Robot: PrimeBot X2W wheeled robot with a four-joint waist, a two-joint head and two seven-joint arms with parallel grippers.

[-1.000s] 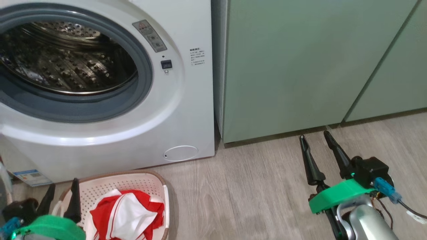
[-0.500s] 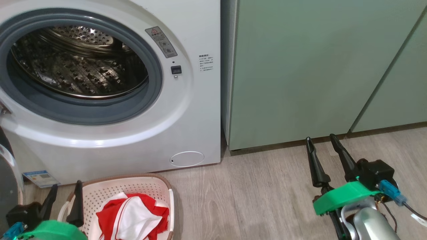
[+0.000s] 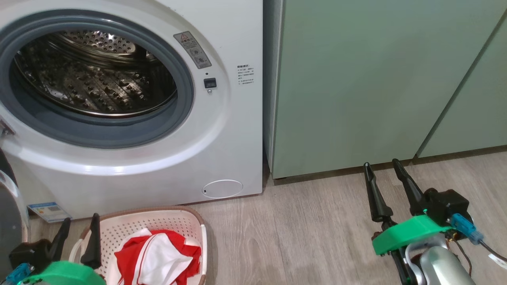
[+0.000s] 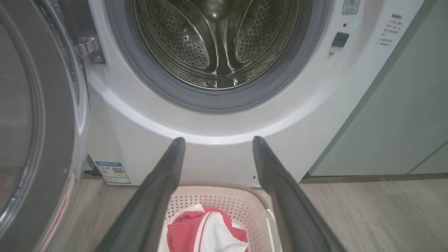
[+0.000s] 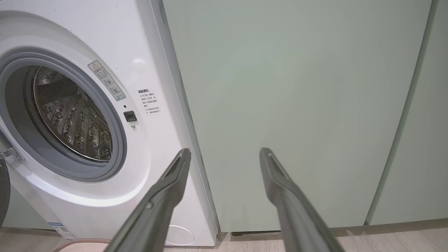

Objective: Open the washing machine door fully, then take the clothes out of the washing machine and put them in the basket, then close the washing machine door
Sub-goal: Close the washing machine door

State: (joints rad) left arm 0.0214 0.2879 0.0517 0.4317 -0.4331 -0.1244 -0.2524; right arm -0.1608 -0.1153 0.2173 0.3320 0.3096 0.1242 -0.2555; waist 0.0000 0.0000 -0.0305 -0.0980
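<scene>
Clothes [image 3: 158, 257] lie in the basket [image 3: 152, 209] before the washing machine [image 3: 222, 130]; the washing machine door [image 4: 35, 122] stands open at its left. Left gripper [image 3: 81, 218] and right gripper [image 3: 381, 163] gape wide, empty. Risk: the basket sits near enough that the closing door may strike it.

Red warning triangle [image 3: 184, 36] on washing machine [image 3: 233, 130] label [image 3: 193, 50]; print [image 3: 245, 75] illegible.
</scene>
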